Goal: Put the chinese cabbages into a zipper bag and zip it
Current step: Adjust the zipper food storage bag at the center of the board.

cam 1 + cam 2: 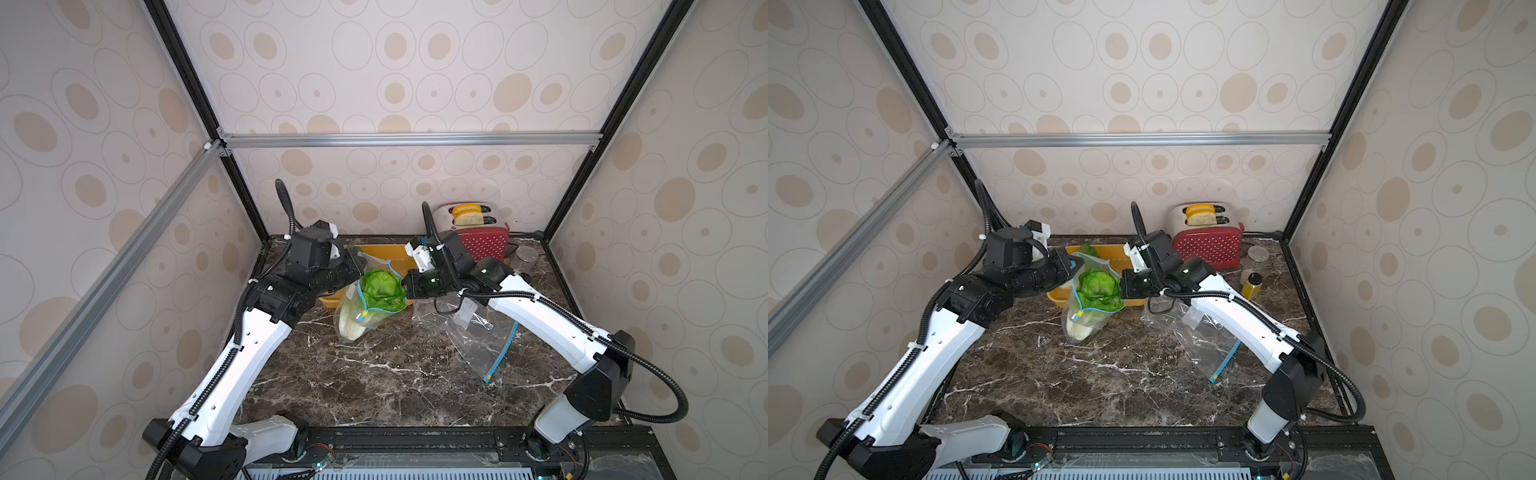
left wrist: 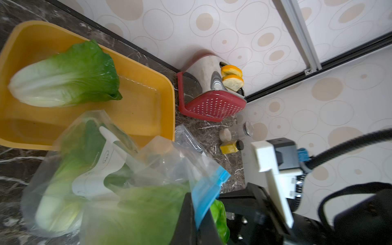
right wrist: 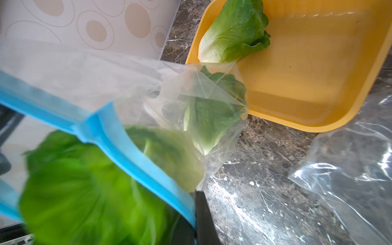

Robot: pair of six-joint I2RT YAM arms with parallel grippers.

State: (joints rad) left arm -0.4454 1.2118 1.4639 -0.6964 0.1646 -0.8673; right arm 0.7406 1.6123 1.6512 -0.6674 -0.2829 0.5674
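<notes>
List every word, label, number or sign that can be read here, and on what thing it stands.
Nothing can be read for certain.
Filled zipper bag: white panel with a round mark and a print line, too blurred to read.
Empty bag: white patch, too small to read.
Toaster, yellow bottle: no lettering visible.

3 cream, oval-patterned walls (image 1: 415,62) enclose a dark marble tabletop (image 1: 395,374) with white veins.

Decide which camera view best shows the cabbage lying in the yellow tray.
The left wrist view: the cabbage lies whole in the yellow tray, white base to green top, uncovered. The right wrist view crops the cabbage at the picture's edge. In a top view only a green tip peeks past the filled bag.
</notes>
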